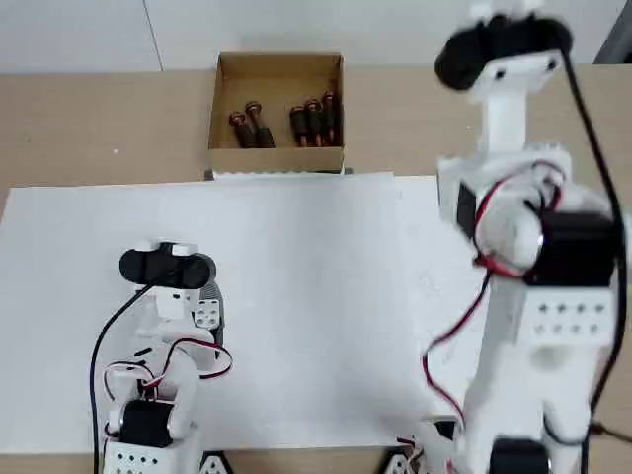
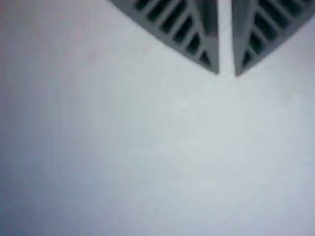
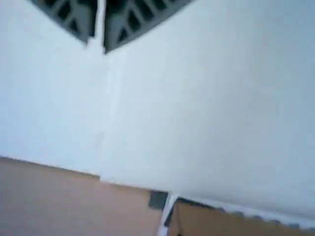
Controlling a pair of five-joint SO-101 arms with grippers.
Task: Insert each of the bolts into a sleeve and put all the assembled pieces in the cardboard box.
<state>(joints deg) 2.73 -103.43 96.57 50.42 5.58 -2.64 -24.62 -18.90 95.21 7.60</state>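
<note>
1. Cardboard box [image 1: 276,158] at 12 o'clock of the table [image 1: 99,118] in the high view, a touch toward 11, its near wall just at the far edge of the white paper sheet [image 1: 296,296].
2. Inside the box, five assembled pieces [image 1: 314,122], dark and reddish-brown, bolt and sleeve hard to tell apart at this range. Two side by side toward the 9 o'clock wall, three packed close toward the 3 o'clock wall, a bare strip of box floor between the groups. Laid roughly along the 6-to-12 line, the pair tilted slightly toward 11.
3. Left arm [image 1: 163,326] at 7 o'clock of the sheet, folded low, a black housing topmost, well apart from the box.
4. Left gripper [image 2: 227,73], in the left wrist view: grey ribbed fingers [image 2: 197,39] set together with only a thin slit between, nothing held, plain white sheet beneath.
5. Right arm [image 1: 533,276] at 3 to 4 o'clock of the sheet, standing tall, its upper end at about 1 o'clock, on the 3 o'clock side of the box and apart from it.
6. Right gripper [image 3: 97,44], in the right wrist view: fingers [image 3: 133,19] likewise closed to a narrow gap, holding nothing, above the white sheet near its edge, bare wood of the table beyond that edge.
</note>
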